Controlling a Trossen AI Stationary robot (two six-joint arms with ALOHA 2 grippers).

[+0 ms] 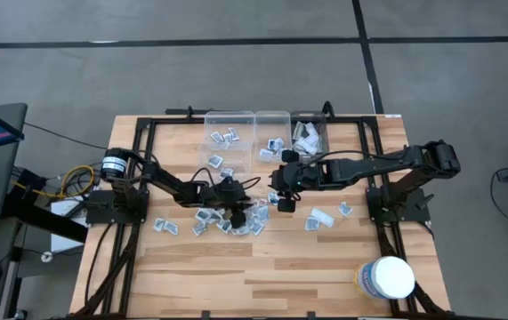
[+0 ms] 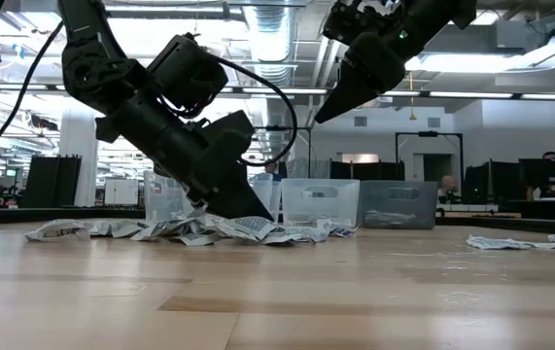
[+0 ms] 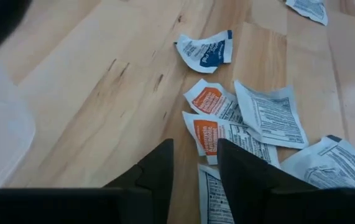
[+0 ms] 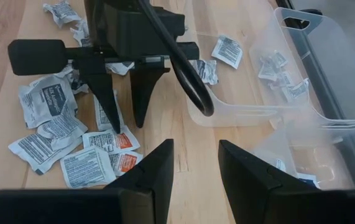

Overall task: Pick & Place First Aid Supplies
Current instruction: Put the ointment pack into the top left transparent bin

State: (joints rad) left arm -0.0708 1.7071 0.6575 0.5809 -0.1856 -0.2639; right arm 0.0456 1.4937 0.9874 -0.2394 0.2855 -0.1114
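Looking down from above, I see my left tool low over the pile of first aid packets in the middle of the wooden surface. Its two dark fingers stand apart with a narrow gap, and nothing is held between them. In the right wrist view the finger tips come down right at the packets, one tip on a white packet with an orange patch. The left wrist view shows the same kind of packet lying just past the gap, with more printed packets beside it.

My right tool hangs higher up, just beside the left one and nearer the clear bins. Its fingers are partly open and hold nothing. The pile lies below and in front of it.

More packets lie spread out on the surface to the right and to the left. Some packets are already inside the bins. A big white tub stands near the front right corner, well apart from both tools.
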